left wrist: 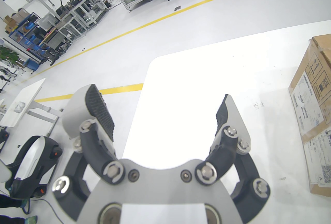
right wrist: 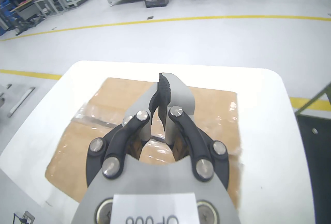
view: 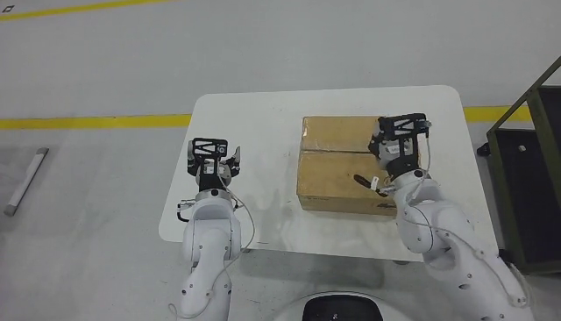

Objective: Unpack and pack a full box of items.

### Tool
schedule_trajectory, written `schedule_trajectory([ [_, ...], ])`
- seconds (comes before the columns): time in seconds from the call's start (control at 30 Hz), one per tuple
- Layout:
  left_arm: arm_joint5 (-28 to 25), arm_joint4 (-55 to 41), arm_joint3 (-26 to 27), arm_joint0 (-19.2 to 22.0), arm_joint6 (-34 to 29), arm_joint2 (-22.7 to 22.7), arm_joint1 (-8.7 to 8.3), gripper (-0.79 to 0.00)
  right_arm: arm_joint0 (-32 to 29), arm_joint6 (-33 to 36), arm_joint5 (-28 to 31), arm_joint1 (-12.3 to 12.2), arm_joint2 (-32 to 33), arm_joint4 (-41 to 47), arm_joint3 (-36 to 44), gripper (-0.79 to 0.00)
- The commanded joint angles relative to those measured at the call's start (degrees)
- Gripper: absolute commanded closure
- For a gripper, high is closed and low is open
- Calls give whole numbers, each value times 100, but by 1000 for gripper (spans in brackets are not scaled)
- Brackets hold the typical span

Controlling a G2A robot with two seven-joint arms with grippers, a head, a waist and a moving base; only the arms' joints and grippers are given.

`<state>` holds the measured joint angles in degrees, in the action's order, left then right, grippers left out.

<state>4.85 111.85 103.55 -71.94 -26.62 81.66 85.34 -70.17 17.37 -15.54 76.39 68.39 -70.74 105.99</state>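
A shut cardboard box (view: 337, 165) lies on the right half of the white table (view: 263, 124), its top flaps sealed with clear tape along the middle seam. My right gripper (view: 403, 128) hovers over the box's right part; in the right wrist view this gripper (right wrist: 160, 97) is shut with nothing in it, just above the taped box top (right wrist: 209, 111). My left gripper (view: 211, 150) sits over the table's left side, apart from the box. In the left wrist view that gripper (left wrist: 160, 103) is open and empty, with the box's labelled side (left wrist: 311, 111) off to one side.
A dark metal cart (view: 526, 172) stands on the floor right of the table. A pale bar (view: 26, 181) lies on the floor to the left. Bare tabletop (left wrist: 196, 85) stretches between the left gripper and the box.
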Motion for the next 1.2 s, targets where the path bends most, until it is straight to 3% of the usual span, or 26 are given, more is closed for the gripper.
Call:
schedule_trajectory([
  [0.0,6,-28,3,-33,90,27,-5,-785,223,-109,60,45,-263,-50,-311,0],
  [0.3,-48,-167,34,-56,146,82,-18,-785,476,-84,-434,146,-368,-195,-1347,0],
  [0.6,-264,-760,172,-119,244,56,-13,-773,-89,-358,-648,15,806,-380,-419,0],
  [0.63,-323,-893,198,-156,323,46,-13,-631,-183,-368,-630,-12,1008,-479,-258,0],
  [0.67,-384,-970,221,-200,406,32,-16,-348,-285,-355,-573,-43,1202,-625,-109,0],
  [0.73,-513,-1162,285,-317,555,-23,-17,-55,-517,-246,-388,-111,1587,-1002,206,0],
  [0.77,-557,-1289,342,-372,580,-42,-16,0,-642,-185,-282,-136,1754,-1108,390,0],
  [0.9,-768,-1605,624,-626,786,-173,-21,0,-1270,-357,215,-228,2389,-1627,1138,0],
  [1.03,-938,-1663,764,-814,952,-252,-41,0,-2146,-539,785,-267,2780,-1572,1596,0],
  [1.17,-893,-1615,765,-888,933,-318,-52,0,-3008,-519,810,-250,3144,-1213,2179,0],
])
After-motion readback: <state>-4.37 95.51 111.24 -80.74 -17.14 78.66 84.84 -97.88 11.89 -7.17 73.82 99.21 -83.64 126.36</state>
